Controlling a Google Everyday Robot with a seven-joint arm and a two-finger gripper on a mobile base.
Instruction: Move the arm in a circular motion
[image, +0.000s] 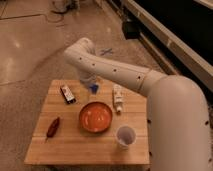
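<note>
The big glossy white arm reaches in from the lower right and bends at an elbow beyond the far edge of the wooden table. From the elbow it turns down to a narrow tip. The gripper at that tip hangs over the far part of the table, behind the orange bowl and between the dark packet and the white bottle. It appears to hold nothing.
A white cup stands at the front right of the table. A red, chili-like object lies at the front left. Shiny floor surrounds the table. A dark counter runs along the back right.
</note>
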